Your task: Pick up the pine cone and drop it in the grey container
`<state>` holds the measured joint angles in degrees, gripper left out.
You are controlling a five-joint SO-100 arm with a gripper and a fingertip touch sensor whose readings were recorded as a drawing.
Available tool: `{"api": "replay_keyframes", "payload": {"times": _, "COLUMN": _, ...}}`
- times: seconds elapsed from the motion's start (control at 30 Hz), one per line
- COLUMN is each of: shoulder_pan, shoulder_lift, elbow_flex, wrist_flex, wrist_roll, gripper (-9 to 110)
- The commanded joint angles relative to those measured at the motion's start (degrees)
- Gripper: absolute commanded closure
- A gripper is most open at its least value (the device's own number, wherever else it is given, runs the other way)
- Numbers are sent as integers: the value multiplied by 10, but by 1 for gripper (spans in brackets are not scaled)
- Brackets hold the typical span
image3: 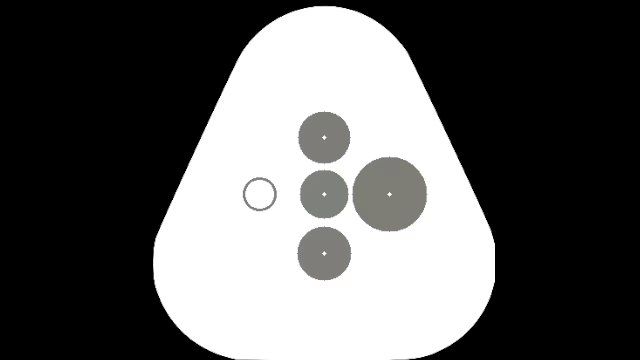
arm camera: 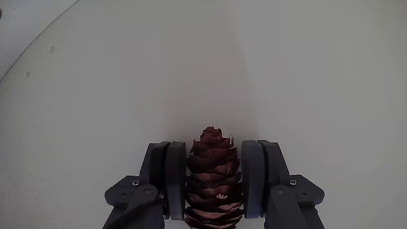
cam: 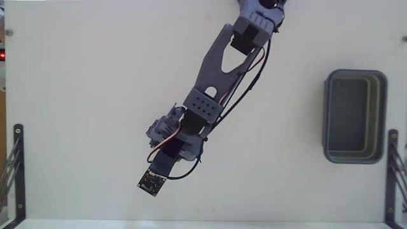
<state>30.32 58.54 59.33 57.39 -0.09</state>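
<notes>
In the wrist view the reddish-brown pine cone (arm camera: 214, 178) stands upright between two dark grey fingers (arm camera: 172, 172), tip pointing away from the camera. My gripper (arm camera: 214, 152) is shut on it, one pad against each side. The frames do not tell whether the cone rests on the white table or hangs above it. In the fixed view the grey arm (cam: 216, 70) reaches from the top down to the lower left; its wrist covers the fingertips and the cone. The grey container (cam: 328, 117) sits at the right side of the table, far from the arm's end, with nothing visible inside.
Black metal brackets (cam: 14, 165) stand at the table's left and right edges in the fixed view. A small red light (cam: 2, 56) glows at the left edge. A black cable (cam: 251, 83) loops along the arm.
</notes>
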Motion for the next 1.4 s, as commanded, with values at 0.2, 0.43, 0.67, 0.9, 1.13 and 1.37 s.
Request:
{"api": "replay_keyframes", "payload": {"times": 0.2, "shoulder_pan": 3, "shoulder_lift": 34, "elbow_flex": -13, "wrist_flex": 8, "wrist_roll": 1, "gripper": 56}}
{"api": "replay_keyframes", "payload": {"times": 0.43, "shoulder_pan": 3, "shoulder_lift": 30, "elbow_flex": -49, "wrist_flex": 41, "wrist_roll": 1, "gripper": 56}}
{"api": "replay_keyframes", "payload": {"times": 0.67, "shoulder_pan": 3, "shoulder_lift": 23, "elbow_flex": -97, "wrist_flex": 82, "wrist_roll": 1, "gripper": 56}}
{"api": "replay_keyframes", "payload": {"times": 0.9, "shoulder_pan": 3, "shoulder_lift": 9, "elbow_flex": -162, "wrist_flex": 133, "wrist_roll": 1, "gripper": 56}}
{"api": "replay_keyframes", "payload": {"times": 1.13, "shoulder_pan": 3, "shoulder_lift": -15, "elbow_flex": -250, "wrist_flex": 197, "wrist_roll": 1, "gripper": 56}}
{"api": "replay_keyframes", "payload": {"times": 1.37, "shoulder_pan": 3, "shoulder_lift": -33, "elbow_flex": -311, "wrist_flex": 240, "wrist_roll": 1, "gripper": 56}}
